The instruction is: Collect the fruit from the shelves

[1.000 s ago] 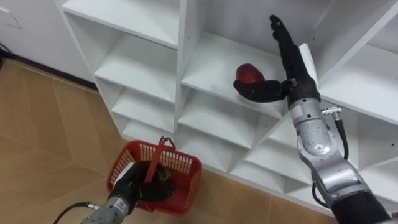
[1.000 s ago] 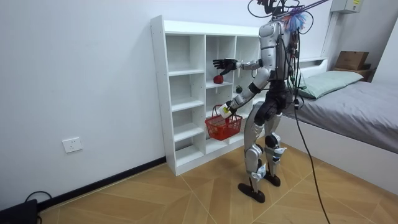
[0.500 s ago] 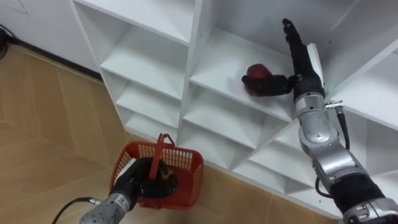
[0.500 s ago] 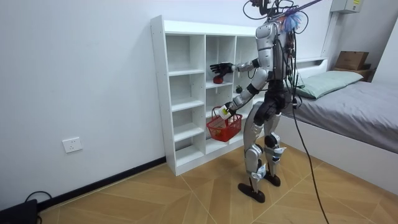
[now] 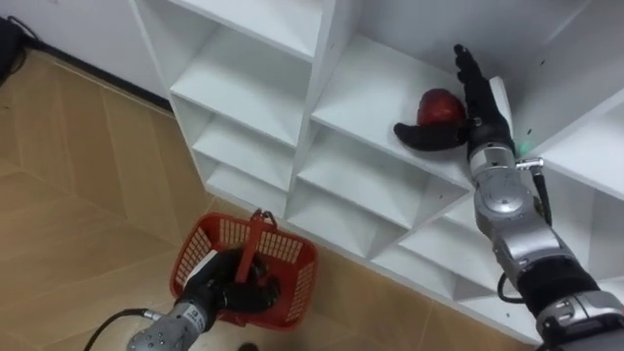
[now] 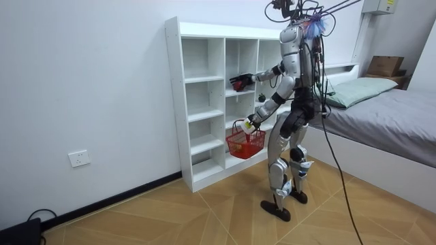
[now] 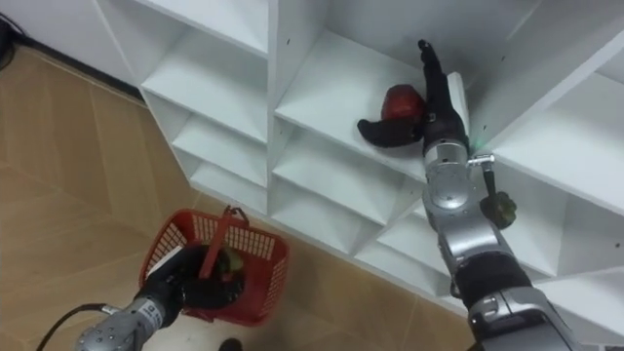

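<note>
On the closet shelf (image 5: 366,93): a red apple (image 5: 441,104) sits in the middle column of the white closet (image 6: 204,102), close to the compartment's right-hand wall.
Right robot hand (image 5: 480,109): it reaches into that compartment. The fingers are straight and point toward the back along the apple's right side. The thumb stretches across in front of the apple.
Apple and hand: the apple lies in the crook between thumb and fingers. It seems to rest against the palm, and nothing is curled round it.
Left robot hand (image 5: 216,295): it is held low, with the fingers wrapped round the upright handle (image 5: 255,239) of the red basket (image 5: 297,261). The basket hangs in front of the closet's bottom shelves.
Inside the basket: something dark and roundish sits half behind the hand and handle. I cannot tell what it is.
Hidden or cut off: the apple's right flank is behind the fingers. The right arm runs out at the lower right edge, and the left forearm leaves at the bottom edge.
Robot's stance: it stands upright on the wood floor (image 5: 68,195), facing the closet. A bed (image 6: 395,116) lies behind it at the room view's right.
</note>
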